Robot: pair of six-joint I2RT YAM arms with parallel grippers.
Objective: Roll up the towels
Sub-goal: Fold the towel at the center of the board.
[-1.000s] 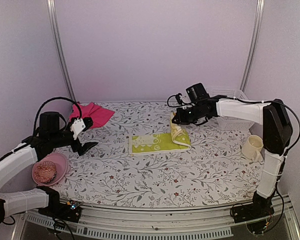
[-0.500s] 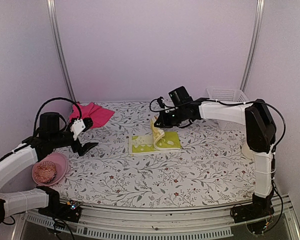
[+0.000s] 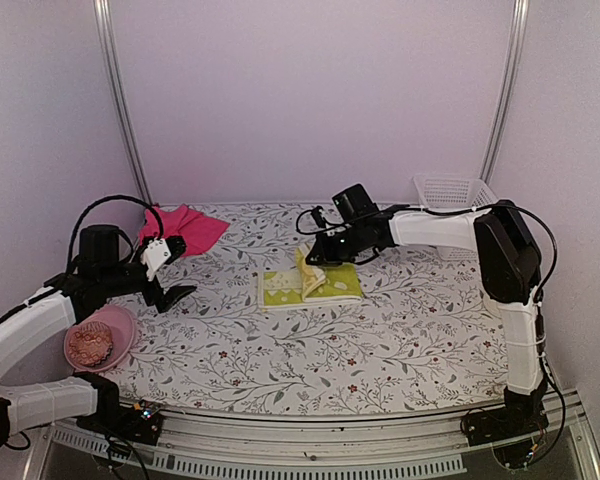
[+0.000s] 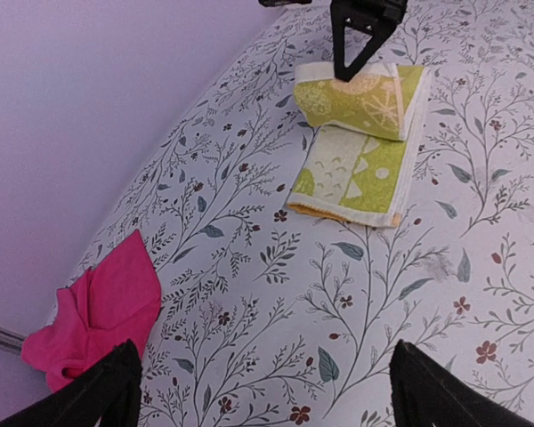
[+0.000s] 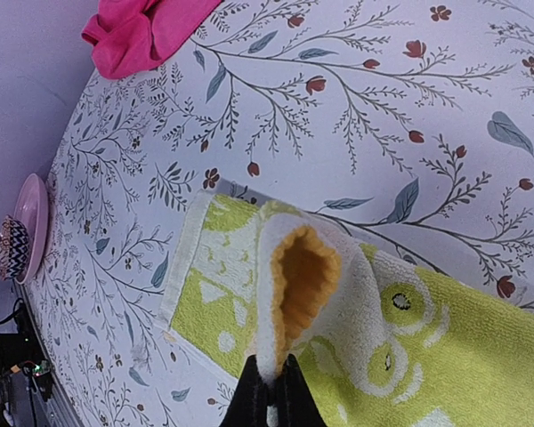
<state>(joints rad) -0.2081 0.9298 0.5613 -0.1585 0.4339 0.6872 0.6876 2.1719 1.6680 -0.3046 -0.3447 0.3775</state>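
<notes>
The yellow-green towel (image 3: 325, 288) lies mid-table, its right end lifted and curled back to the left over the flat part. My right gripper (image 3: 316, 264) is shut on that lifted edge; in the right wrist view the fingers (image 5: 269, 387) pinch the towel's (image 5: 427, 329) rim, and the orange underside shows in the loop. The left wrist view has this towel (image 4: 360, 133) far ahead, with the right gripper's fingers (image 4: 347, 53) on top. The pink towel (image 3: 185, 228) lies crumpled at the back left (image 4: 102, 311) (image 5: 142, 31). My left gripper (image 3: 165, 292) hovers open near it, holding nothing (image 4: 267, 391).
A pink bowl (image 3: 122, 322) holding a patterned object sits at the left front edge, under my left arm (image 5: 27, 222). A white basket (image 3: 450, 190) stands at the back right. The tablecloth is floral.
My right gripper has carried the towel's edge leftward and lower, so the fold now covers more of the flat part. The left arm has not moved.
</notes>
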